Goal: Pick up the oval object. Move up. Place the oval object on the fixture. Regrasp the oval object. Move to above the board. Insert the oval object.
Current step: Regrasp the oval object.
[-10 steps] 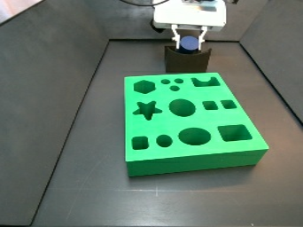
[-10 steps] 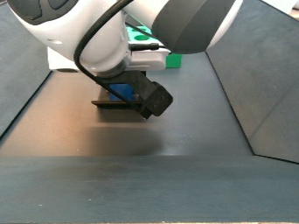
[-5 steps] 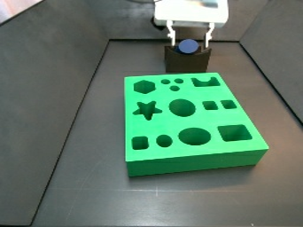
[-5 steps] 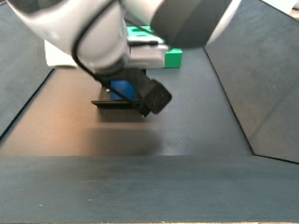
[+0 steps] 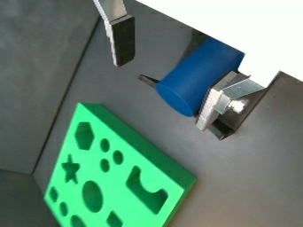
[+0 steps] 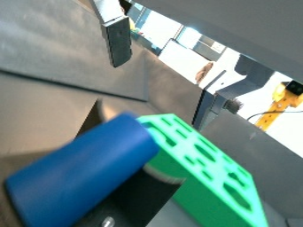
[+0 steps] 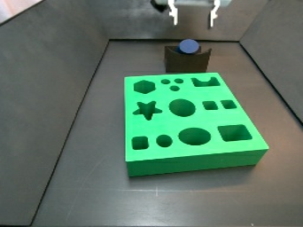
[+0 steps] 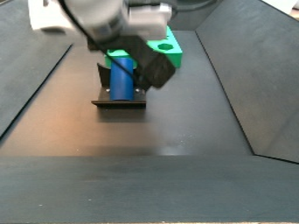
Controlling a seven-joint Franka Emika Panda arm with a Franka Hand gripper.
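Note:
The blue oval object point(image 7: 187, 46) lies in the notch of the dark fixture point(image 7: 187, 62) behind the green board point(image 7: 190, 120). In a side view the oval object point(image 8: 121, 79) rests lengthwise on the fixture point(image 8: 119, 104), with the board point(image 8: 166, 49) beyond it. My gripper point(image 7: 194, 12) hangs open well above the oval object, touching nothing. Both wrist views look down on the oval object point(image 5: 199, 75) point(image 6: 83, 168) below the spread fingers point(image 5: 122, 40) point(image 6: 117, 40), with the board point(image 5: 112, 173) point(image 6: 207, 173) beside it. The gripper point(image 5: 169, 73) point(image 6: 164, 75) holds nothing.
Dark sloping walls point(image 7: 71, 97) enclose the black floor point(image 7: 83, 177) on both sides. The board's cut-outs include a star point(image 7: 147, 110), a hexagon point(image 7: 144, 86) and an oval hole point(image 7: 194, 136). The arm's bulk point(image 8: 105, 17) hangs over the fixture's far end.
The gripper stood around the oval object on the fixture; it has opened, let go and risen straight up. The oval object stays in the notch.

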